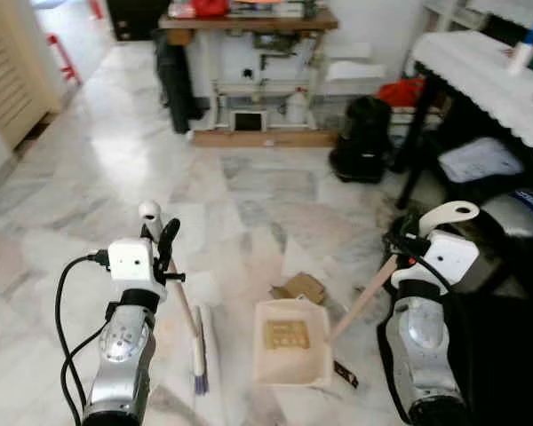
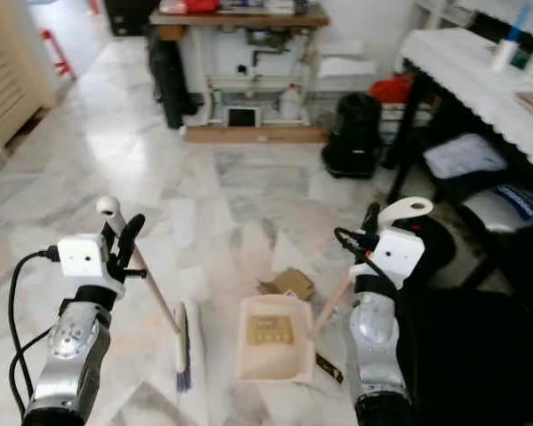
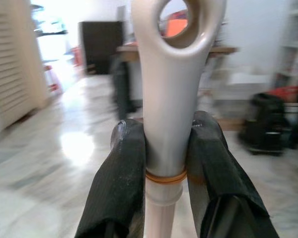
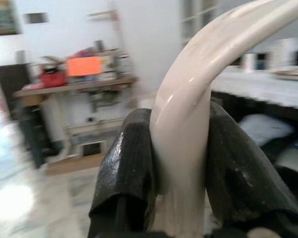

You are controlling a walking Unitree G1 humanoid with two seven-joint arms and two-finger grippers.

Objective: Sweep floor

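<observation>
- Left eye view: the left end effector [image 1: 163, 238] is clamped on the upper handle of a small broom [image 1: 198, 351], whose bristle head rests on the marble floor [image 1: 115, 160] just to the robot's left of the dustpan [image 1: 291, 355]. The right end effector [image 1: 407, 244] grips the top of the dustpan's long handle, and the pan sits flat on the floor between the two arms. A piece of brown cardboard [image 1: 302, 287] lies just beyond the pan's far edge, apparently not yet swept in, and a dark scrap [image 1: 345, 374] lies at the pan's near right corner. Something tan lies inside the pan, but I cannot tell what.
- Right eye view: the same layout shows, with the broom head lying parallel to the pan's left side and a narrow strip of floor between them. By my reading the sweep is under way but not finished: both tools are in hand, while the cardboard and the scrap remain loose on the floor.
- Left wrist view: two black fingers [image 3: 118, 178] press on either side of the cream broom handle, just below its hanging loop, at an orange band.
- Right wrist view: two black fingers [image 4: 126, 168] close around the curved cream dustpan handle, with a cluttered surface [image 4: 74, 84] blurred against the far wall.
</observation>
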